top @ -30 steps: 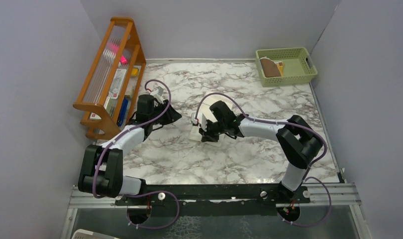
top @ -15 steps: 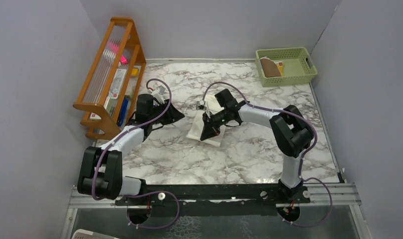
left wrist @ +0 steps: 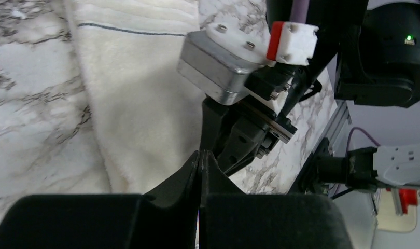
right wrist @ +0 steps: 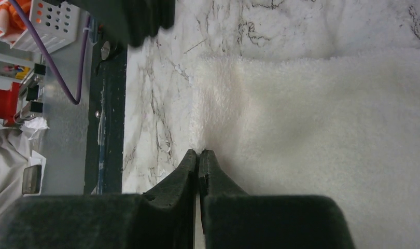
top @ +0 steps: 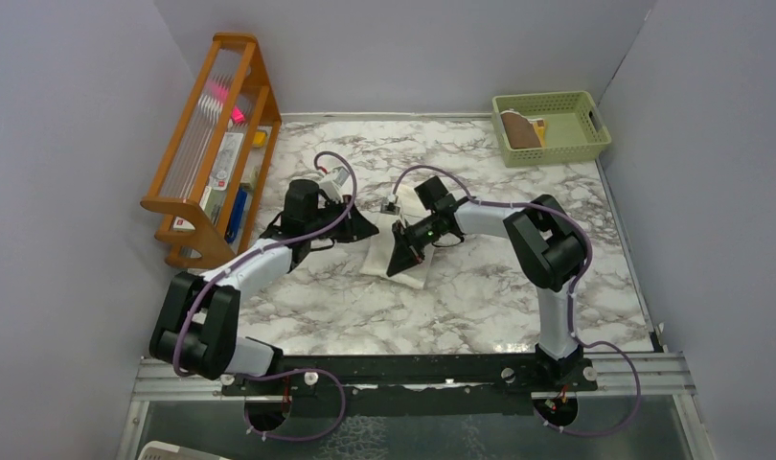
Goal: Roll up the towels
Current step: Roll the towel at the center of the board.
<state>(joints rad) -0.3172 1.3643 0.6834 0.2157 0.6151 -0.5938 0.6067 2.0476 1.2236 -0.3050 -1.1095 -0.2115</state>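
- Lying flat near the middle of the marble table (top: 461,307), the cream towel (top: 376,257) sits between the two arms, with both grippers over it.
- Seen from the left wrist, the cream towel (left wrist: 135,93) is a thick pile cloth with a thin dark stripe across it near one end.
- The right gripper (top: 396,268) points down at the near part of this towel. In its own wrist view the right gripper (right wrist: 198,154) has its fingers clenched together, and their tips are at the towel's edge (right wrist: 311,135), where cloth meets marble. Whether any cloth is caught between them cannot be told.
- The left gripper (top: 368,233) reaches in from the left, over the towel's left side and just beside the right gripper.
- From the left wrist camera the left gripper (left wrist: 200,154) has its fingers pressed tight against each other with nothing seen between them. The right arm's wrist fills the view just beyond their tips.
- The brown towel (top: 520,131) is in the green basket (top: 595,120) at the far right corner of the table, well apart from both arms. A bit of mustard yellow shows beside it.
- A wooden rack (top: 188,206) stands along the left side of the table, near the left arm.
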